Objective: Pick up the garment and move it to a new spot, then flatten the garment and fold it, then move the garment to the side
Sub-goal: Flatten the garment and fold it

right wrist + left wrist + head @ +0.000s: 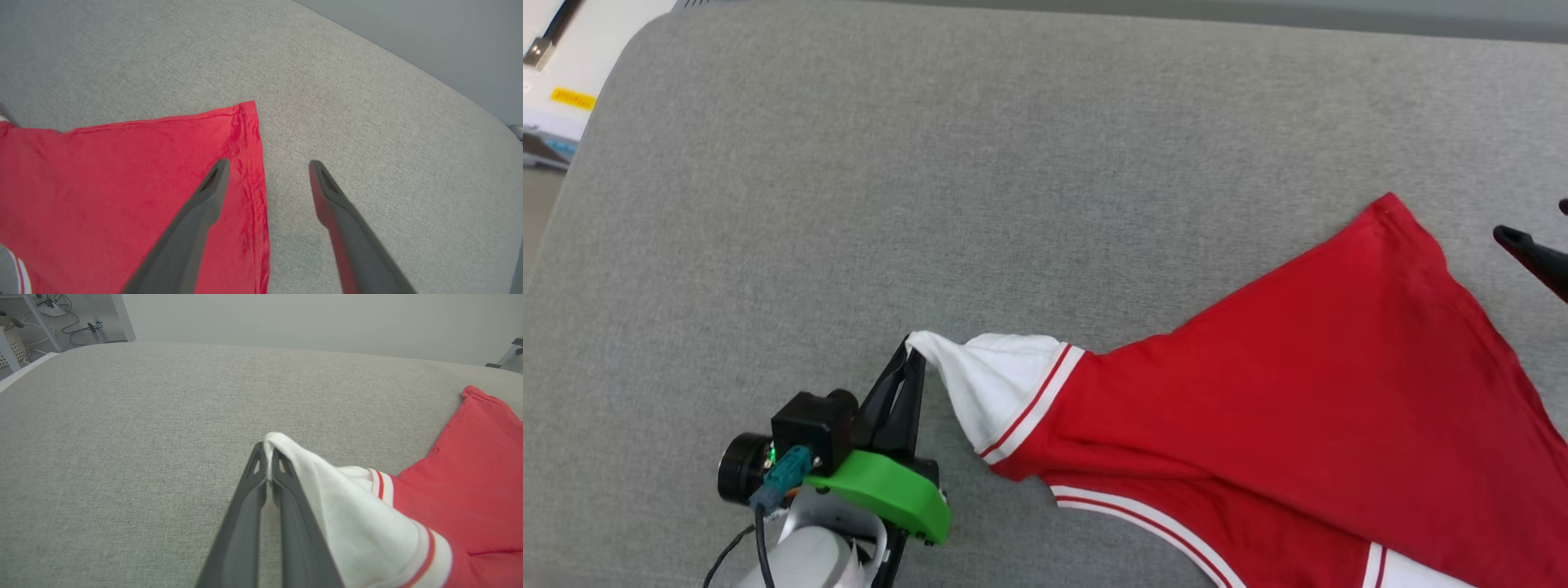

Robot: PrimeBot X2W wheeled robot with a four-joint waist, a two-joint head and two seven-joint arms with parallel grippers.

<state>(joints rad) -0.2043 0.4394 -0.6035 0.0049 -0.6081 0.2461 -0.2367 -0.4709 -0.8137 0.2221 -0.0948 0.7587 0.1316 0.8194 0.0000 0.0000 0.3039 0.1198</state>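
The garment [1298, 392], a red jersey with white striped-trim sleeves, lies spread on the grey surface at the right of the head view. My left gripper [913, 349] is shut on the tip of its white sleeve [988, 380], stretching it leftward. In the left wrist view the sleeve [347, 510] is pinched between the closed fingers of the left gripper [267, 451]. My right gripper [269, 163] is open beside the jersey's far hem corner [245, 110]. One finger hangs over the red cloth [122, 183] and the other over grey fabric. Its dark fingertips [1515, 239] show at the head view's right edge.
The grey padded surface [931, 163] extends wide to the left and back, with a rounded corner at the upper left. A white unit with a yellow label [564, 90] stands beyond that corner. White furniture legs and cables [53, 314] sit past the far edge.
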